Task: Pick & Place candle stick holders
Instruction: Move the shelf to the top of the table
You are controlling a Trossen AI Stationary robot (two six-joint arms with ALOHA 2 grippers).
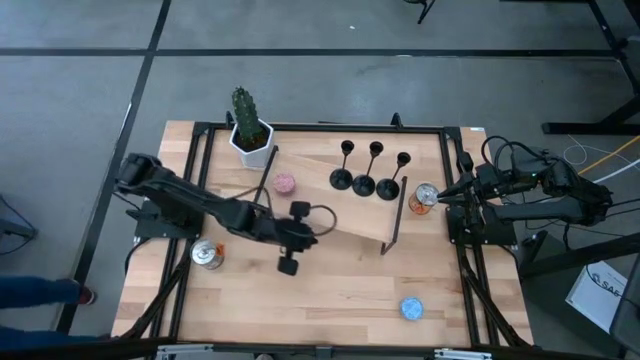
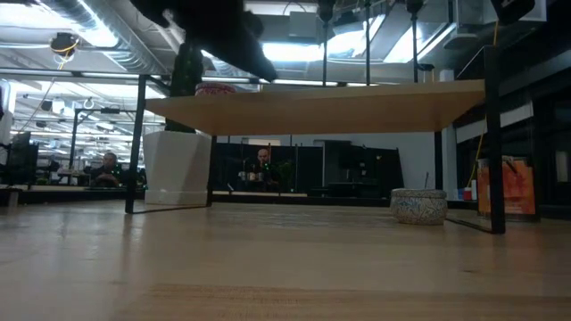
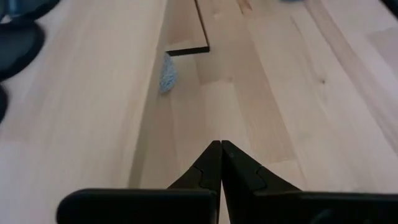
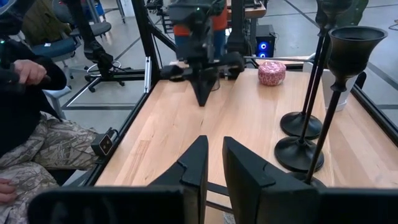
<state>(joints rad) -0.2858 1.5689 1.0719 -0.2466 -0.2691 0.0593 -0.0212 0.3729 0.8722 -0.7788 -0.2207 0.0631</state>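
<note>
All three candle stick holders (image 1: 372, 170) stood on the raised shelf (image 1: 310, 195) — placing looked done. My left gripper (image 1: 290, 262) was pressed together, the right gripper (image 1: 447, 192) nearly closed, both empty; next, I judged, push the shelf back with the left gripper.

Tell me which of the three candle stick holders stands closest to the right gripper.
The rightmost candle stick holder in the row on the raised shelf, nearest the right gripper. The middle holder and the left holder stand farther along, toward the cactus pot.
</note>
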